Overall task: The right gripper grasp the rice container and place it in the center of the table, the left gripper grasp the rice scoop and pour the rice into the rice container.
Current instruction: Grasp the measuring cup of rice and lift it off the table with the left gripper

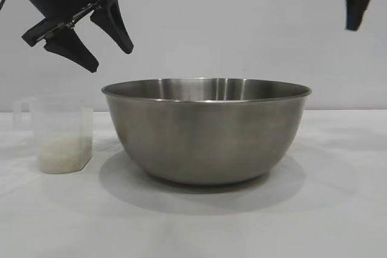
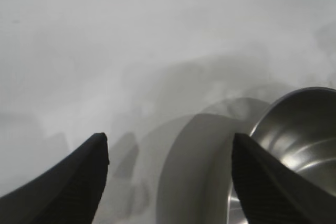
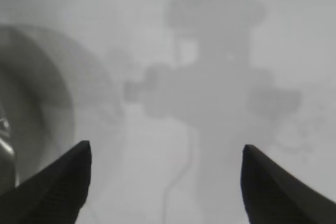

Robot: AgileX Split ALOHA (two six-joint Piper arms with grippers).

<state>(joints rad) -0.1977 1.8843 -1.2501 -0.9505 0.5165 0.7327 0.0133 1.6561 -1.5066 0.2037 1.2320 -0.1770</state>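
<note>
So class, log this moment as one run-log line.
bowl: mid-table | scoop: upright, holds rice | left gripper: open above scoop | right gripper: open, raised

I see exterior view level at table (image 1: 338,222) height, close, facing arms. My 2 wrist cams look steeply down past own fingers. All 3 views share rice container (image 1: 205,128).

1. My left hand (image 1: 112,45) hangs in the air at the upper left of the exterior view, angled down and inward, its two tapered fingers spread apart and holding nothing.
2. My right hand (image 1: 357,4) is raised at the upper right edge, pointing steeply downward, fingers (image 3: 58,192) parted and empty.
</note>
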